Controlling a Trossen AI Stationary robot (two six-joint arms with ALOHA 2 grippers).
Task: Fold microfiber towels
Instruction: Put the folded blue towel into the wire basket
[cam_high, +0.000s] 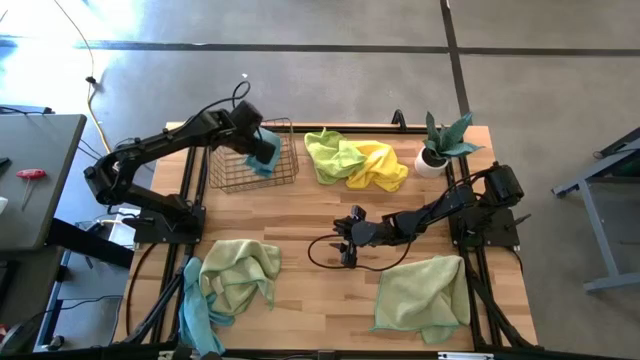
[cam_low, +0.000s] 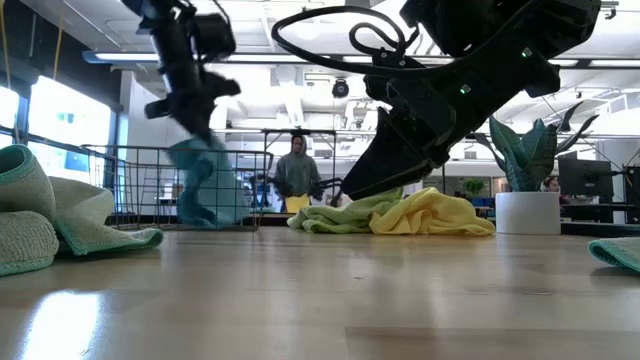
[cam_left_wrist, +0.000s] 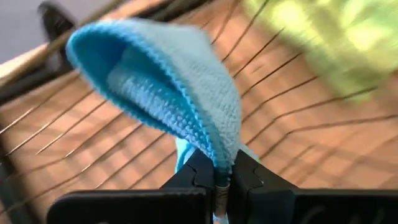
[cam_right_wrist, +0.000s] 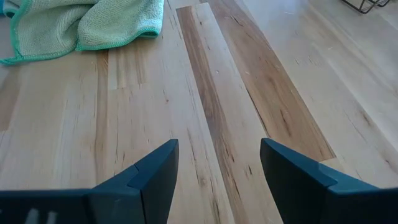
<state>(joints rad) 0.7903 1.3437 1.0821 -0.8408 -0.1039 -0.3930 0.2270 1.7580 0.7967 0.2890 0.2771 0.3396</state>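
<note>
My left gripper is over the wire basket at the table's far left, shut on a light blue microfiber towel that hangs down into the basket. At mid-table my right gripper stands open, low over bare wood, with nothing between its fingers. A lime green towel and a yellow towel lie crumpled together at the far middle. A pale green towel lies near the front right. A pale green towel lies heaped on a blue one at the front left. My left gripper pinches a fold of the light blue towel between its two fingers; the fold arches out past the fingertips. The fingers come from above, slanting down. The towel hangs slack below them inside the basket, its lower end near the basket's floor.
A potted plant in a white pot stands at the far right corner. A black cable loops on the wood beside my right gripper. Bare tabletop lies between the two front towels. A person is in the room beyond the table.
</note>
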